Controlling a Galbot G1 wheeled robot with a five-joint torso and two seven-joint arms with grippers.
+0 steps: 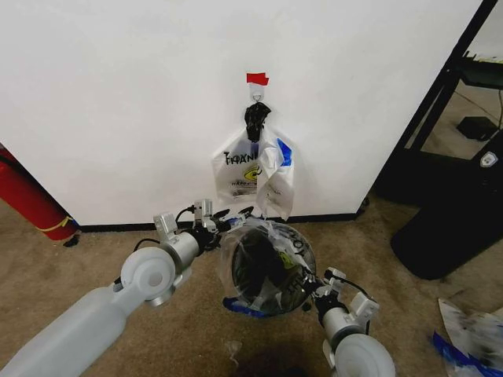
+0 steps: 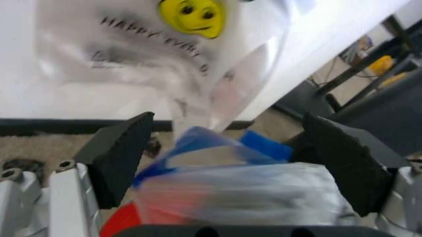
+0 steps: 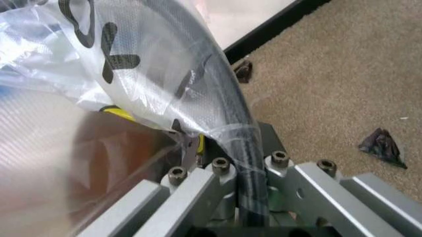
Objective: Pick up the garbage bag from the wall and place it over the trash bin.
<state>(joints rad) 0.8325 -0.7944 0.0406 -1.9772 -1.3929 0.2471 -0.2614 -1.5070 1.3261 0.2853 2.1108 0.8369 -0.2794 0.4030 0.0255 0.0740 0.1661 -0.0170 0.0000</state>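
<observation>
Your garbage bag point(image 1: 263, 263) is draped over the trash bin point(image 1: 271, 275), which stands on the carpet point(image 1: 141, 345) just in front of the wall point(image 1: 118, 102), between your two grippers; the clear film covers the bin's mouth and hangs down its sides, with a blue patch low on the near side. The head view gives you the overall layout: the left gripper point(image 1: 224, 218) sits at the bin's far-left rim and the right gripper point(image 1: 312, 289) at its near-right rim. The left wrist view adds what you can't see from above: the left gripper's black fingers point(image 2: 122, 150) stand wide apart, with bunched film and blue patches between them, not pinched. In the right wrist view the fingers are clamped on the black rim with the film wrapped over it. Above the bin, the tied "THANK YOU" bags point(image 1: 255, 169) hang from the hook point(image 1: 256, 93) under the red tape point(image 1: 257, 78). A red cylinder point(image 1: 31, 200) leans against the wall at far left.
</observation>
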